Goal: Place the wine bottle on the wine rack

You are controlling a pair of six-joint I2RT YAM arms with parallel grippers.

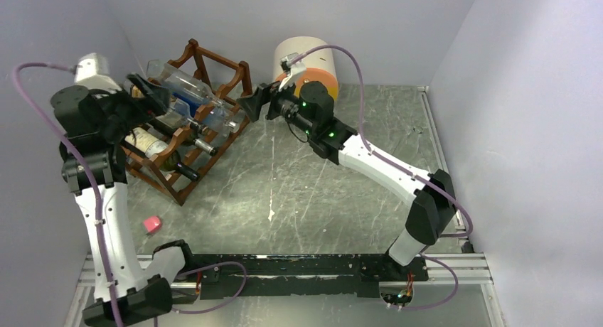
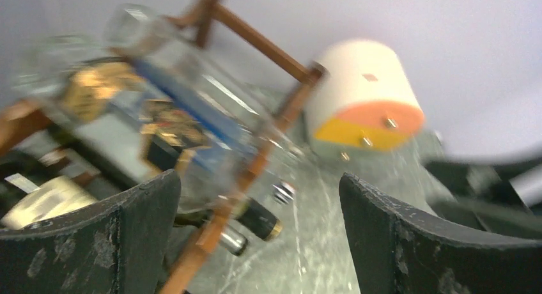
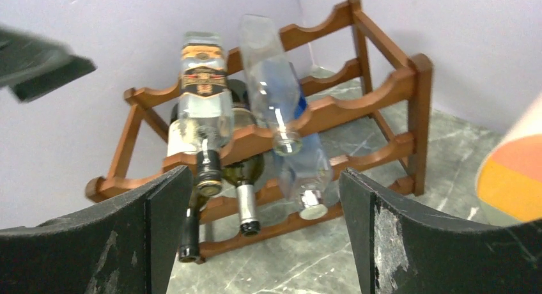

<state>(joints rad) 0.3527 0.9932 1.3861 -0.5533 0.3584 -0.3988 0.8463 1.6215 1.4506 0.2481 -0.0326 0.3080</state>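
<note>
**Fingers apart, bottle seated on the top tier**

Closest to our right wrist lens, the right gripper (image 3: 263, 172) stood with its jaws wide apart and nothing between them. The left gripper (image 2: 259, 177) was spread and empty too, though its view was blurred.

From above, the wine rack (image 1: 217, 57) sat at 10 o'clock on the table. We judged the clear, unlabelled wine bottle (image 3: 271, 83) to be the one in question. It lay on the top tier beside a gold-labelled bottle (image 3: 201, 108), its base toward 11 o'clock and its neck toward 5 o'clock in the right wrist view, so square rather than slanted in its scallop.

We saw the danger in any slant. A bottle not seated in its scallop could roll against its neighbour or slip neck-first over the front rail. The left fingers were near its base and the right ones near the necks, so a careless retreat by either arm might nudge it loose.
</note>
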